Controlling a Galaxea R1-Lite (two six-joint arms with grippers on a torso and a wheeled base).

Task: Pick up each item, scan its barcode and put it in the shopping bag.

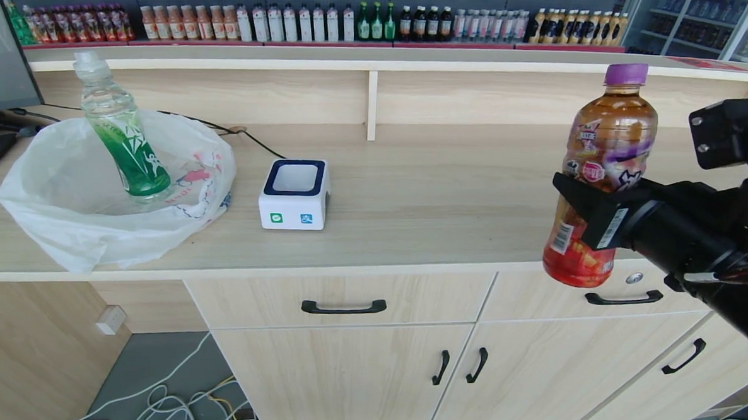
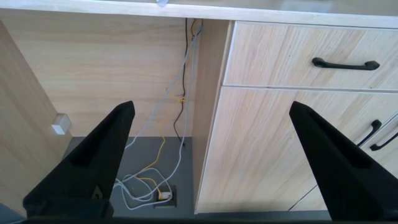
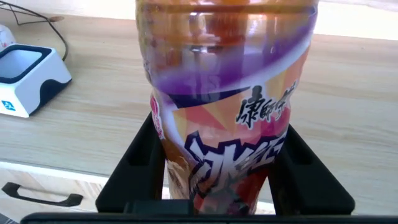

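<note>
Right claw pinches the tea bottle mid-body, upright, over the tabletop front edge. Scanner sits well apart at its 9 o'clock. We should carry it level and turn the label's barcode to the scanner window. Shopping bag is further on at 9 o'clock. Left claw hangs spread below the tabletop.

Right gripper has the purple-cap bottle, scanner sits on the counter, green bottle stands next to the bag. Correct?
Not quite. The head view shows the green bottle standing tilted inside the bag, not next to it. The right gripper does hold the purple-cap bottle, and the scanner sits on the counter.
</note>
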